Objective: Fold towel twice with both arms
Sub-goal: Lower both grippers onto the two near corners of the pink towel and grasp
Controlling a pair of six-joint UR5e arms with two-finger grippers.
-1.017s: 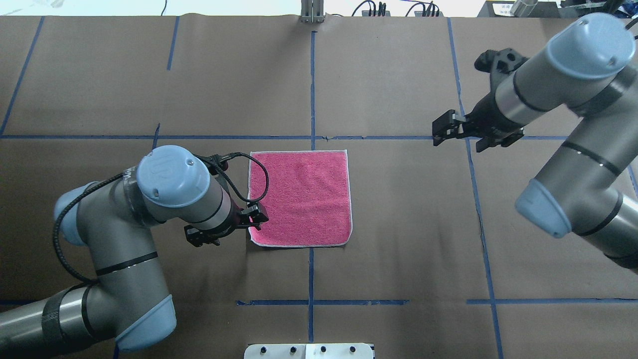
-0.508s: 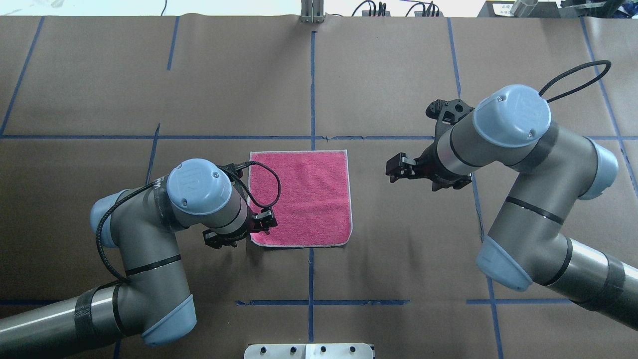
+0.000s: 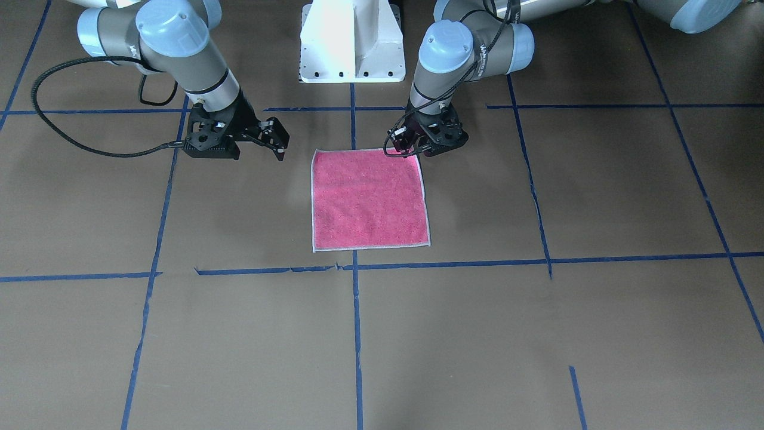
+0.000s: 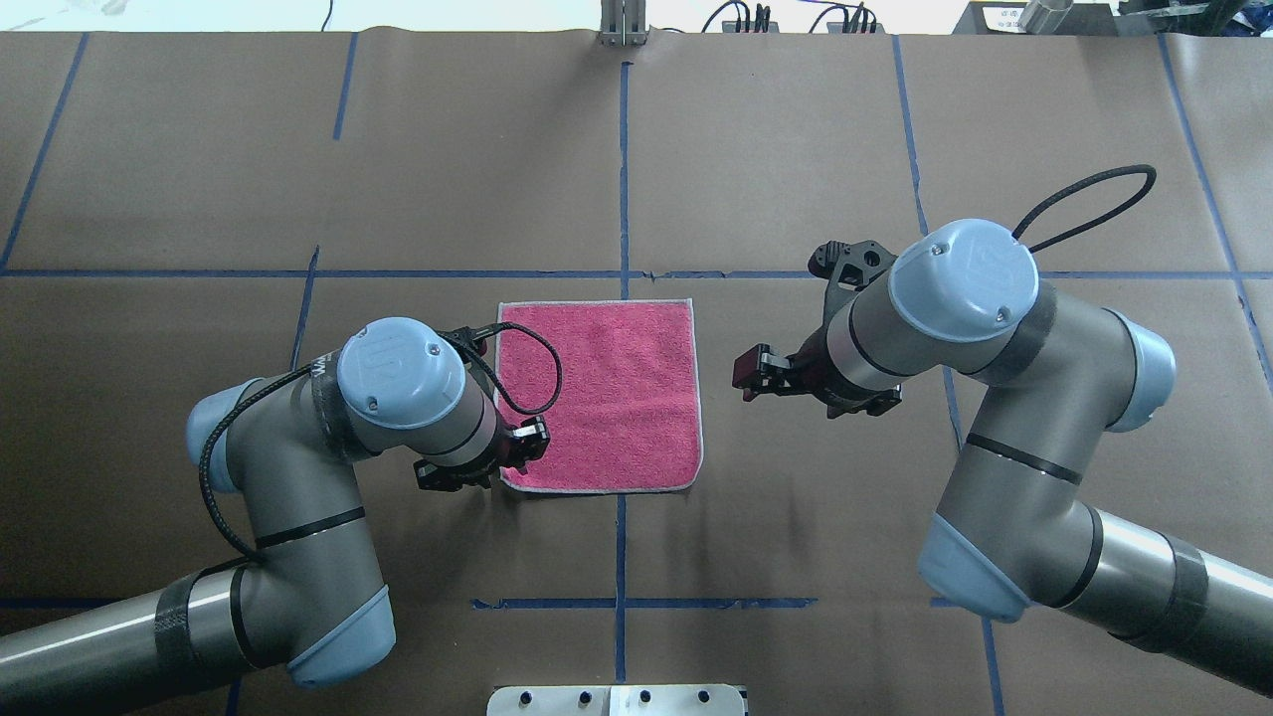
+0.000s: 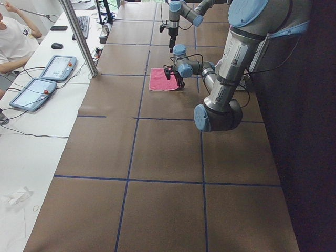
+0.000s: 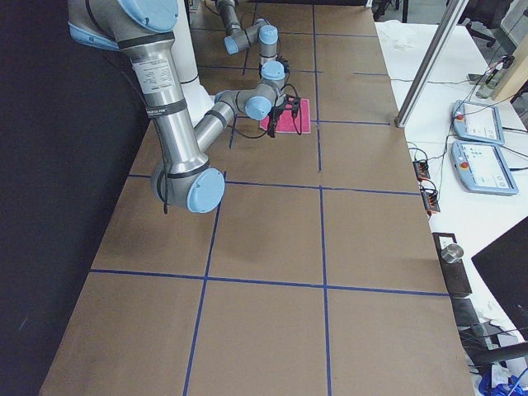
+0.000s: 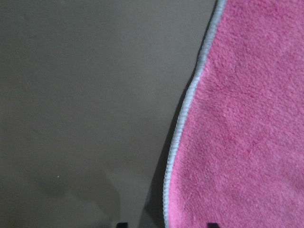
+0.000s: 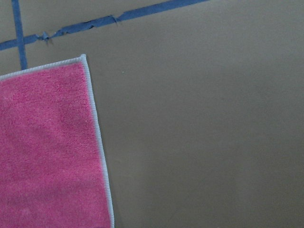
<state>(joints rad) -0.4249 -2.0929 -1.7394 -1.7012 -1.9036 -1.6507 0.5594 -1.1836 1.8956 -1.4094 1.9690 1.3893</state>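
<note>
The towel lies flat and unfolded, pink face up, at the table's middle; it also shows in the front view. My left gripper is low over the towel's near-left corner. In the left wrist view the towel's whitish edge runs between two spread fingertips, so the gripper is open and holds nothing. My right gripper hovers just right of the towel's right edge, apart from it, and looks open in the front view. The right wrist view shows the towel's far-right corner.
Brown paper with blue tape lines covers the table. The white pedestal base stands at the robot's side. An operator, tablets and a metal post are beyond the table's far side.
My right arm has swung in from the far right and come close to the towel's right edge. My left gripper has shifted slightly toward the near-left corner. The towel has not moved.
</note>
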